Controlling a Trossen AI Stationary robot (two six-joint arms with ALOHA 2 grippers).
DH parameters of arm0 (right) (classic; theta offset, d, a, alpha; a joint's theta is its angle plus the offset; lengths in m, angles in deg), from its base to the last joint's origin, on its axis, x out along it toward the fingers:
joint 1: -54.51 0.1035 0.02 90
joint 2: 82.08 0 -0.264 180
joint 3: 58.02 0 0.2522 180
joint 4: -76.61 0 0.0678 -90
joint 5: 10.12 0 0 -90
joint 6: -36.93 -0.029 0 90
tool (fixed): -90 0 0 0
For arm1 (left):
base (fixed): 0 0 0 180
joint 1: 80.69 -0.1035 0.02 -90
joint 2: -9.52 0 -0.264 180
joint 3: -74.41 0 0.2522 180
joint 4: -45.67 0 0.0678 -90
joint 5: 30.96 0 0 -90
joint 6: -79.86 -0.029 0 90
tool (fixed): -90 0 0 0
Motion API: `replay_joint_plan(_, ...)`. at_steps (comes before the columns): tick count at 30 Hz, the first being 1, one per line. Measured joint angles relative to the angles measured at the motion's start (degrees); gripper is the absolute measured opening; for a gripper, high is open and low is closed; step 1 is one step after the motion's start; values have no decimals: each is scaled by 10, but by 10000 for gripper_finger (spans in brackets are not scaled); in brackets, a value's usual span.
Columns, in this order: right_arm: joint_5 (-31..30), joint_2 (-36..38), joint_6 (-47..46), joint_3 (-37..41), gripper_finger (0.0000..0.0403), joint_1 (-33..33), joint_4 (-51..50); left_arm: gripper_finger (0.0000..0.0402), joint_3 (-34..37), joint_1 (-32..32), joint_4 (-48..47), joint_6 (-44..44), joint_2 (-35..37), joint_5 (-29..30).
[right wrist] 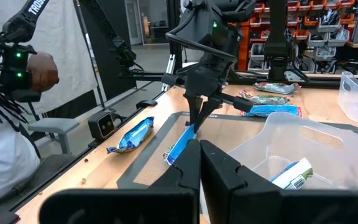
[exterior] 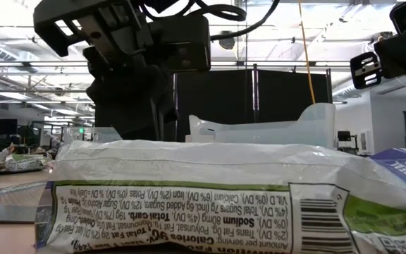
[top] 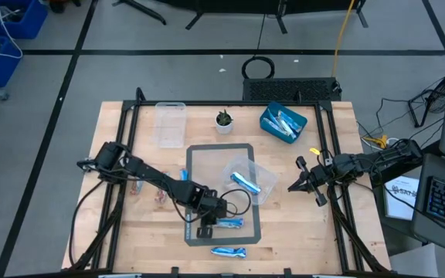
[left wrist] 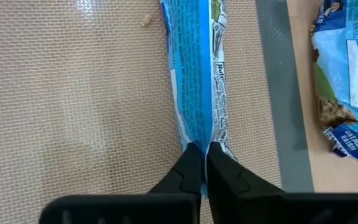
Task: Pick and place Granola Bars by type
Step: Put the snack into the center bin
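My left gripper (top: 215,223) (left wrist: 204,149) stands over the grey mat (top: 195,154) and is shut on a bright blue granola bar (top: 232,224) (left wrist: 194,68). A second blue bar (top: 229,252) lies on the bare wood by the near edge and fills the low view (exterior: 203,197). A third blue bar (top: 246,183) lies in a clear tub (top: 238,171) turned at an angle. Brownish-pink bars (top: 136,186) lie at the table's left. My right gripper (top: 293,188) (right wrist: 199,149) hangs shut over the table's right side, touching nothing. My left gripper pinches the blue bar by its end seam (left wrist: 199,138) between the two fingers. The fingers come down from above, slanting toward the table's right, and the bar runs on away from them. In the right wrist view the bar (right wrist: 180,146) slopes from the fingers down to the mat.
A blue bin (top: 283,123) with several bars sits at the far right. An upright clear tub (top: 170,123) and a small plant pot (top: 224,120) stand at the far edge. A person (right wrist: 17,68) is beyond the table's near edge.
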Motion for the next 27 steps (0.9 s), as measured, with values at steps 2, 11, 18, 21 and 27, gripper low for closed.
replay_joint_plan(2,0,0,0,0,0,0,0,13,0,0,0,-8,0,-1)
replay_joint_plan(11,0,0,0,0,0,0,0,4,0,1,0,-41,0,3)
replay_joint_plan(18,0,0,0,0,0,0,0,3,1,9,10,-93,18,37)
replay_joint_plan(21,0,0,0,0,0,0,0,2,1,12,9,-101,34,52)
replay_joint_plan(27,0,-3,0,0,0,0,2,1,1,12,-4,-114,62,71)
